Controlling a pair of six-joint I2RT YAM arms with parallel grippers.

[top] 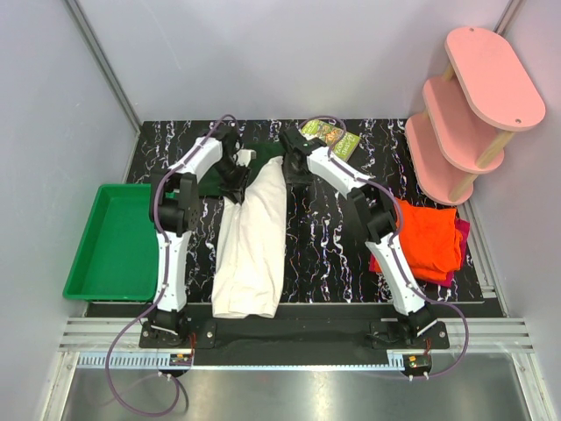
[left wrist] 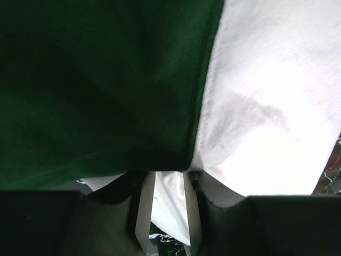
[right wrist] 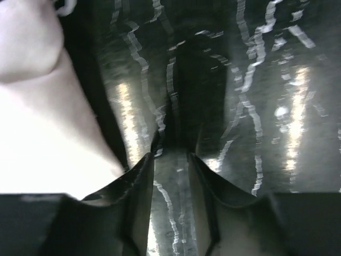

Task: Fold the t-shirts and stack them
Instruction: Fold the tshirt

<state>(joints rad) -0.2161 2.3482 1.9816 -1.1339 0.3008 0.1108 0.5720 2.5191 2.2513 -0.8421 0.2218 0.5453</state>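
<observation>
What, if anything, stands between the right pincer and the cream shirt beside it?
Nothing visible does. The right pincer is open and empty above the black marbled table. The cream shirt lies just to its left in the wrist view, with only tabletop showing between them.

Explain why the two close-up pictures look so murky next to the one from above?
Top external view: evenly lit, sharp, shadows faint. Left wrist view: the cream t-shirt sits so close that it blows out white, and the green cloth is dim and soft. Right wrist view: smeared with blur, bright glare streaking the glossy table.
</observation>
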